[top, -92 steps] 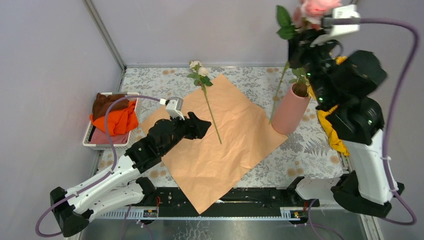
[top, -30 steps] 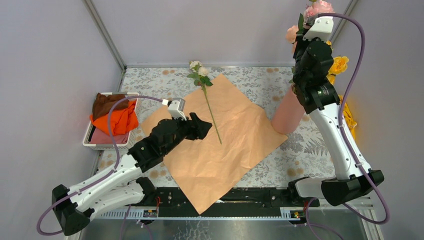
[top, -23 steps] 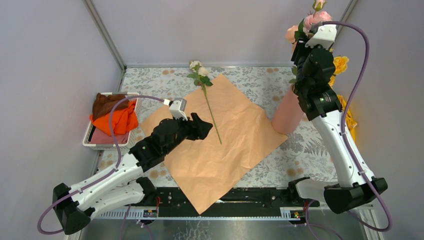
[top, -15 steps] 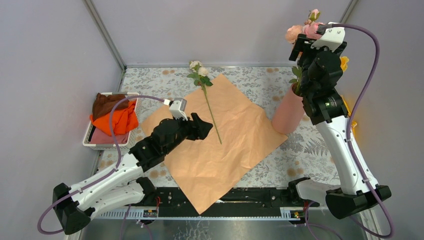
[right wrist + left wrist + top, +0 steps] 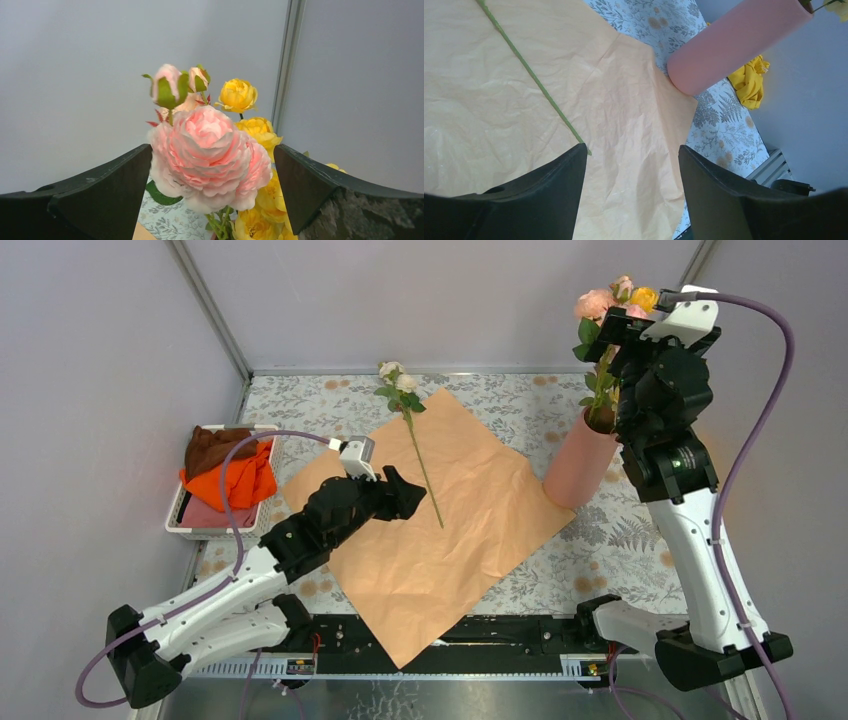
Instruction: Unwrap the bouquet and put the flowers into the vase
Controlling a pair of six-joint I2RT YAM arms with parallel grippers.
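Observation:
The bouquet's peach wrapping paper lies spread flat on the table. One white-bloomed flower rests on it, its green stem running toward my left gripper, which hovers open well above the paper beside the stem's end. The pink vase stands at the paper's right corner with pink and yellow flowers in it. My right gripper is high beside those blooms, open. In the right wrist view a big pink rose sits between the spread fingers, with yellow blooms behind it.
A white tray of orange and brown cloths stands at the left edge. A yellow cloth lies behind the vase near the right wall. Grey walls close in the floral-patterned table on three sides.
My right gripper has opened and let go of the pink flower, which now stands in the vase. The right arm has shifted right and back. The left arm has not moved.

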